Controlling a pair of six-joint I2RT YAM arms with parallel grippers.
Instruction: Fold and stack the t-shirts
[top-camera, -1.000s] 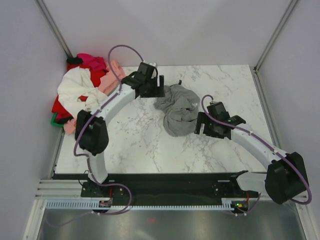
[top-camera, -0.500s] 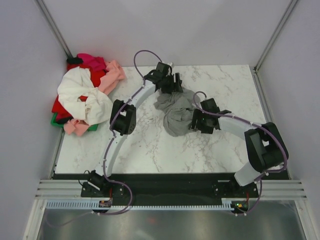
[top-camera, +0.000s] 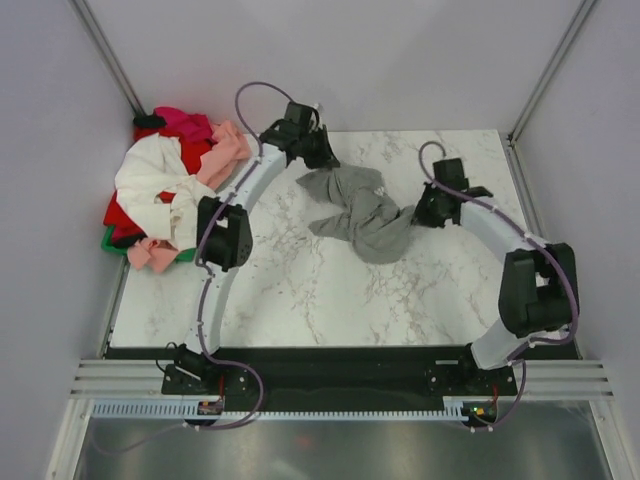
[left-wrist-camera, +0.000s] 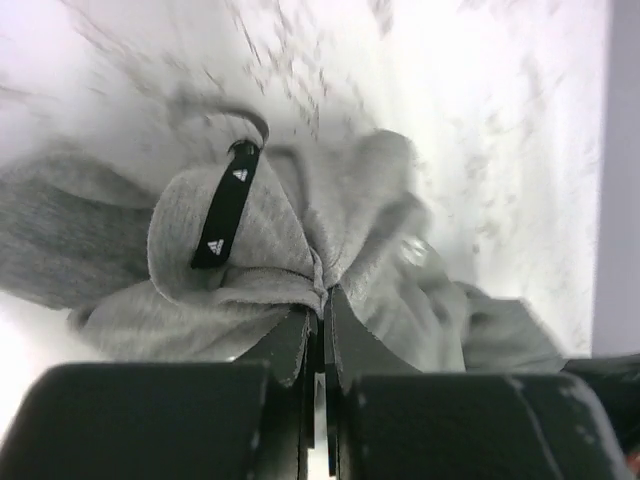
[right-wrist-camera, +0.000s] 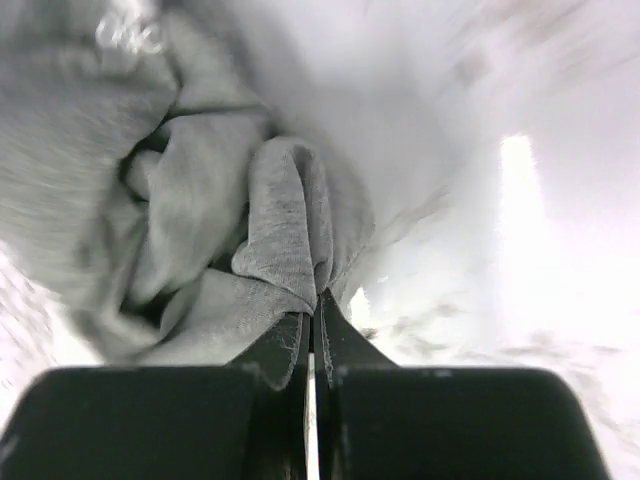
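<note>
While the grey shirt (top-camera: 360, 212) lies crumpled in the middle of the surface (top-camera: 290, 290), the left jaws pinch its far left edge near the neck, and the right jaws pinch a fold on its right side. It looks soft, light and floppy, so corners are best to hold.

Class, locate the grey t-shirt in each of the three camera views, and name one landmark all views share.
Top external: grey t-shirt mid-table, between left gripper and right gripper.
Left wrist: grey t-shirt fills the centre, pinched at the fingertips.
Right wrist: grey t-shirt left and centre, pinched likewise.
Shared landmark: marble table, in all three.
</note>
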